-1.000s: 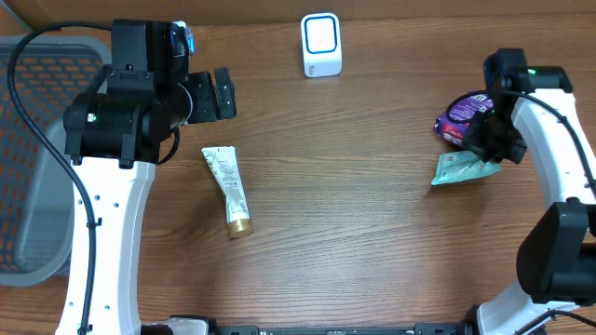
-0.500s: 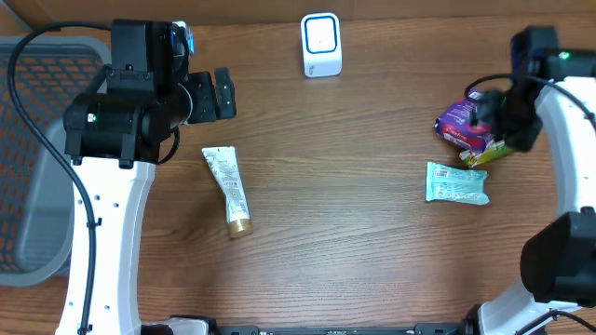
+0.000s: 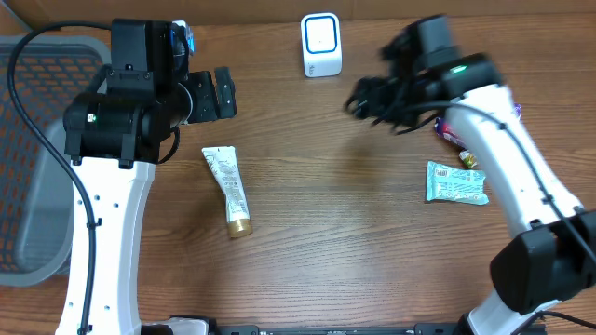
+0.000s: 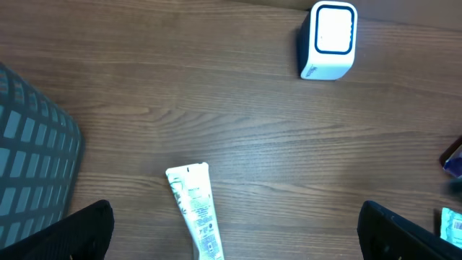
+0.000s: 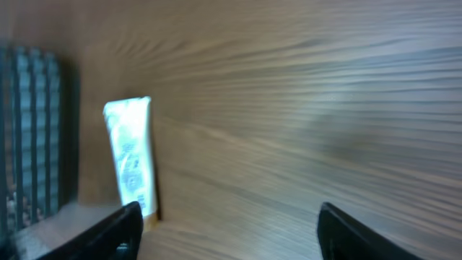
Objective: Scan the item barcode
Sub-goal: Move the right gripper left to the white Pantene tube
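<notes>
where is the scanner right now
Overhead view: the scanner stands at the far edge of the table, near its middle; the tube lies nearer the robot, on the left.

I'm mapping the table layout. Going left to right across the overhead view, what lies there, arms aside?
grey basket → cream tube → white barcode scanner → teal packet

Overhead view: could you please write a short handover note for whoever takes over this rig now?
Left pincer: open, empty, hovering near the tube.
Right pincer: open, empty, right of the scanner.
Things: tube left of centre, teal packet and purple packet at right, all on the table.
Done: no item held or at the scanner.
To do: pick an item, show its barcode to the scanner.
</notes>
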Available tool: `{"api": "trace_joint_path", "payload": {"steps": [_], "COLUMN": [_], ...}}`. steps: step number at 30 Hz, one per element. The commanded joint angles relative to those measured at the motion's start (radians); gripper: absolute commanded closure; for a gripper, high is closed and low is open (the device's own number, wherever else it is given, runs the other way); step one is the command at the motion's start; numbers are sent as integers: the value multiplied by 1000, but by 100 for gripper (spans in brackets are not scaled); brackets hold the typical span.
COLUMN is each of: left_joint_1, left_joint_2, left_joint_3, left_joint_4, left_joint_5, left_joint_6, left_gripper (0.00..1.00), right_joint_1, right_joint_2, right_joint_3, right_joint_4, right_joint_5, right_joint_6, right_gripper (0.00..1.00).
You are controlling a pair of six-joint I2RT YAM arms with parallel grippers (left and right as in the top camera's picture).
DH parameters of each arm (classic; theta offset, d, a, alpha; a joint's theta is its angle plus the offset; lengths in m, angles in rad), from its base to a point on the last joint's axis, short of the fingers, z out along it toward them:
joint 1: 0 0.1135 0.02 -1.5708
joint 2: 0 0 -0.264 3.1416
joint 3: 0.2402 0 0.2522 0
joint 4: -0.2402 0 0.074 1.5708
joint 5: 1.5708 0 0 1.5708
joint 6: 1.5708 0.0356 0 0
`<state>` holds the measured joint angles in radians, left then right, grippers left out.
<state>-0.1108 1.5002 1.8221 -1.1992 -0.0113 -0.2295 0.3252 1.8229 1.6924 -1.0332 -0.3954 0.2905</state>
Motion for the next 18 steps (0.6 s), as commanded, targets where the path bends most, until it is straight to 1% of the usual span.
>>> {"api": "trace_joint_path", "payload": {"steps": [1,3,6,8,10,12,15,18], "left_joint_1": [-1,4,6,6,6,6,6,6], "left_joint_2": [5,1,-4,-7,-7,-8,-14,-16], "left_joint_3": [15,32,96,157,219,273,312,312], "left_joint_4": [-12,-3,-35,-74,-121,-166,-202,-226], "left_joint_5": [1,2,3,3,-25,-83,-142,-149], "left_joint_6": [35,43,51,77,89,87,87,87], "left_gripper": [0,1,1,0,0,0,0,0], "right_joint_1": [84,116,166,216,269,323,394,464], "right_joint_2": [13,28,63,92,119,145,185,238], "right_joint_3": [-52,-64,-65,-65,-65,-65,-64,-64], "right_joint_4": [74,107,129,163,204,252,319,376], "right_joint_5": [-8,-34,-56,-56,-53,-52,-51,-43], "right_joint_6": [35,35,23,24,23,24,24,24], "right_gripper": [24,24,24,19,18,18,20,25]}}
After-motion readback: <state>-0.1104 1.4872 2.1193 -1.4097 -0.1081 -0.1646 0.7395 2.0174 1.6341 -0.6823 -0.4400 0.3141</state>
